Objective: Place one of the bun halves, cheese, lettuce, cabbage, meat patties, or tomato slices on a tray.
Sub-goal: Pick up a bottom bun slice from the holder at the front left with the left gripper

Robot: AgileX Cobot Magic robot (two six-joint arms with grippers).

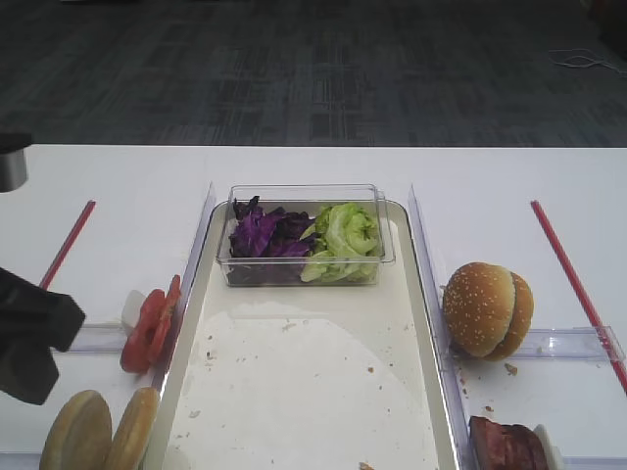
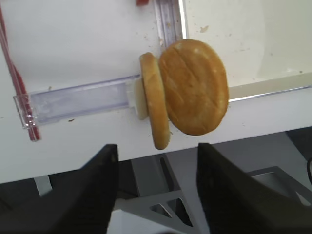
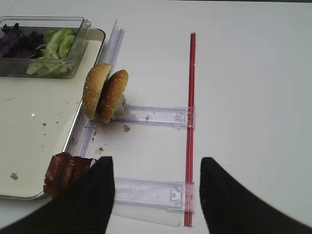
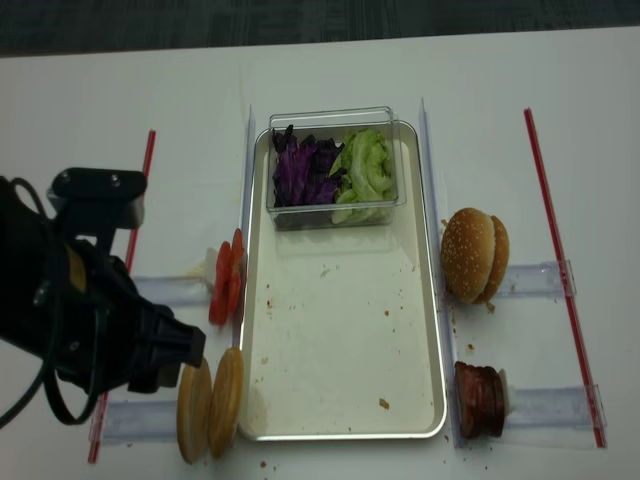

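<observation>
- The tray (image 4: pixel 340 340) lies lengthwise at the middle of the white table (image 4: pixel 560 120); its cream liner is bare apart from scattered crumbs.
- A clear plastic box (image 4: pixel 335 165) sits at the tray's far end. Inside it, the cabbage (image 4: pixel 300 172) fills the left half and the lettuce (image 4: pixel 365 170) the right half.
- The bun halves (image 4: pixel 210 403) stand on edge, side by side, just outside the tray's near left corner, propped against a clear plastic holder (image 2: pixel 78 100). In the left wrist view one leans against the tray's rim.
- The tomato slices (image 4: pixel 226 283) stand on edge just outside the tray's left rim, farther back than the bun halves.
- Two sesame buns (image 4: pixel 474 255) stand on edge just outside the tray's right rim.
- The meat patties (image 4: pixel 478 400) stand near the tray's near right corner, outside the rim.
- The left gripper (image 2: pixel 156 190) is positioned just beside the bun halves on the side away from the tray. Its fingers (image 2: pixel 105 185) are parted, nothing between them, not touching the buns.
- The right gripper (image 3: pixel 156 195) is positioned to the right of the tray, well clear of the meat patties. Its jaws stand wide apart and hold nothing.
- Red strips (image 4: pixel 560 260) run along the table well outside the tray on both sides.
</observation>
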